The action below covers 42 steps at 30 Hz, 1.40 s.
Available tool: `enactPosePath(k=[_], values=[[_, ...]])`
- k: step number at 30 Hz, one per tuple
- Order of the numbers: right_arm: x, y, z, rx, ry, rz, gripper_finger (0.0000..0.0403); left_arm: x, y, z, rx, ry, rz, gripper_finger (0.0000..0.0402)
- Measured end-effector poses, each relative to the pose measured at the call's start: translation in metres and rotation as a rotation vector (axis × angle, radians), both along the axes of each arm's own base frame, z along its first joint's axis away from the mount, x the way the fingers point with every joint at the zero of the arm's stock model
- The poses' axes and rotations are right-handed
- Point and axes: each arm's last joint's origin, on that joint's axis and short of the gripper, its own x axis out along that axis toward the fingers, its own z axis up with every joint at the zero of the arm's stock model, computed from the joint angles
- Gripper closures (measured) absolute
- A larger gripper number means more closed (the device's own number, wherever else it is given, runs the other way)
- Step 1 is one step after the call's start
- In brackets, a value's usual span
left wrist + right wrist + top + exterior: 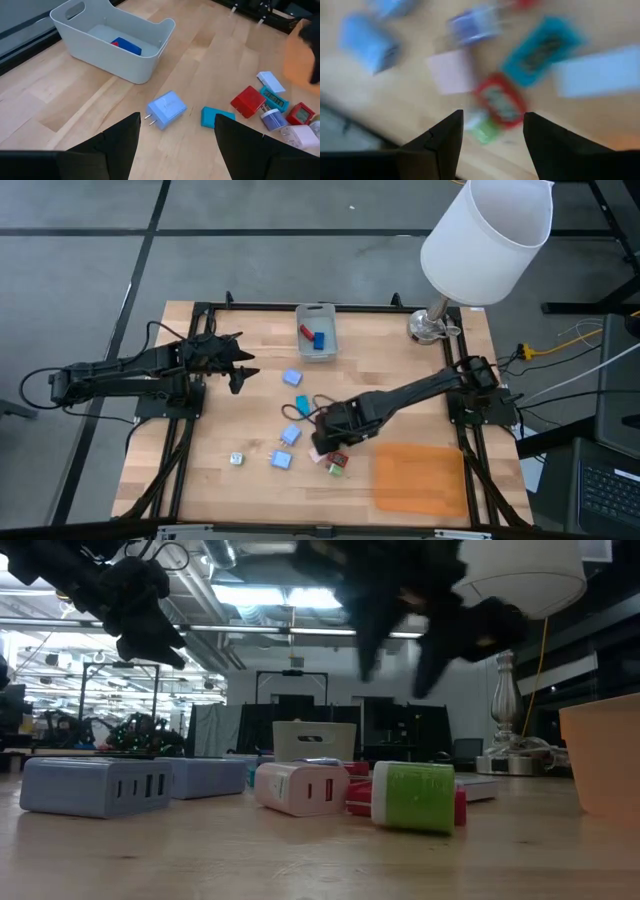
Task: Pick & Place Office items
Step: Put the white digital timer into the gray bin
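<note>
The right gripper [492,132], fingers spread and empty, hovers over the crowded office items [335,465] near the orange mat [420,477]. Closing here could catch two pieces. The left gripper [175,137] waits open by the bin [145,65].

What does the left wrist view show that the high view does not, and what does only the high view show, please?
Only the left wrist view shows the prongs on the light blue block and the open left gripper up close. Only the high view shows the lamp, the small white piece and the right gripper over the cluster. Both show the grey bin holding red and blue pieces.
</note>
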Motion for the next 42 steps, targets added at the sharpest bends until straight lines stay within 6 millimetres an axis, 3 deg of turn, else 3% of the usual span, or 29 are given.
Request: enactPosePath(k=[4, 8, 16, 24, 28, 34, 42], values=[[-0.016, -0.001, 0.003, -0.098, 0.115, -0.137, 0.0198, 0.000, 0.000, 0.001, -0.004, -0.008, 0.003, 0.0151], [-0.015, -0.008, 0.007, -0.151, 0.074, -0.039, 0.0198, 0.001, 0.000, 0.002, -0.002, -0.026, 0.004, 0.0151], [-0.011, -0.035, 0.006, -0.220, 0.069, 0.385, 0.0198, 0.001, 0.000, 0.002, -0.012, -0.029, 0.003, 0.0151], [-0.026, -0.047, 0.005, -0.283, 0.140, 1.192, 0.0198, 0.001, 0.000, 0.002, -0.013, -0.029, 0.007, 0.0151], [-0.025, -0.048, 0.005, -0.298, 0.090, 1.459, 0.0198, 0.001, 0.001, 0.002, -0.012, -0.025, 0.038, 0.0151], [-0.017, -0.047, 0.005, -0.347, -0.035, 1.651, 0.0198, -0.002, 0.003, -0.001, 0.019, 0.017, 0.121, 0.0151], [-0.011, -0.039, -0.003, -0.295, -0.152, 1.673, 0.0198, -0.003, 0.004, -0.002, 0.028, 0.033, 0.187, 0.0151]])
